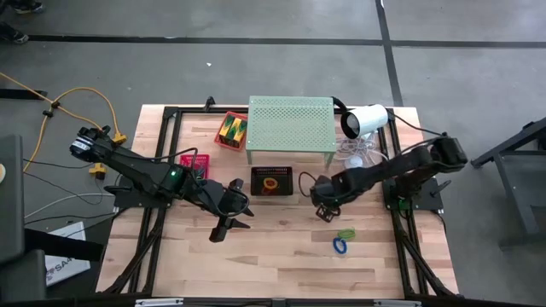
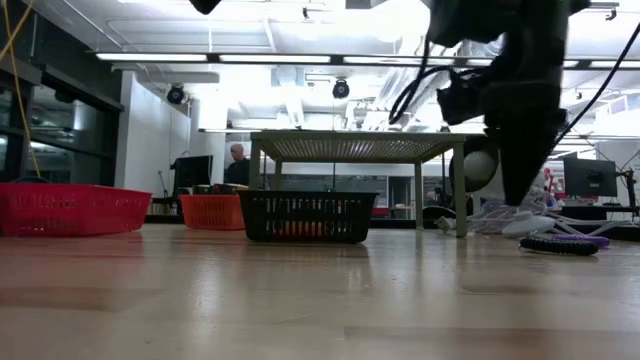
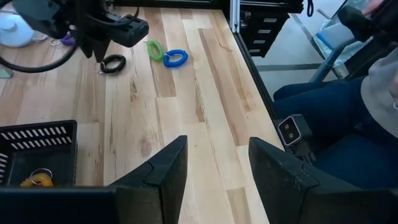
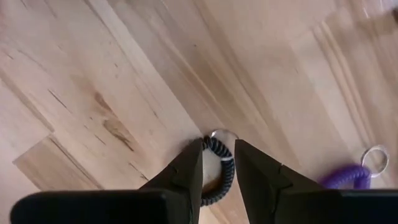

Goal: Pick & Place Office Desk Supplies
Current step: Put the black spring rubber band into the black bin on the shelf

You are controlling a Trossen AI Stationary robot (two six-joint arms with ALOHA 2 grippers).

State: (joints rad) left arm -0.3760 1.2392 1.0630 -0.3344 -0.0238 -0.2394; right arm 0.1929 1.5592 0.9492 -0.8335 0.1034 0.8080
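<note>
both arms are black, made of thick round parts joined like elbows. the left arm (image 1: 145,175) has a tiny green light on it. thin black cables loop along the right arm (image 1: 401,164). each arm ends in two flat, wedge-shaped black fingers (image 3: 168,171) with dull, smooth sides.

Lighting even and bright, from overhead. Low view: ceiling strip lights (image 2: 250,57) at 12 o'clock glare white; the near table top (image 2: 300,300) at 6 o'clock is blurred. Right wrist view soft throughout. High view: faint shadows under both arms.
</note>
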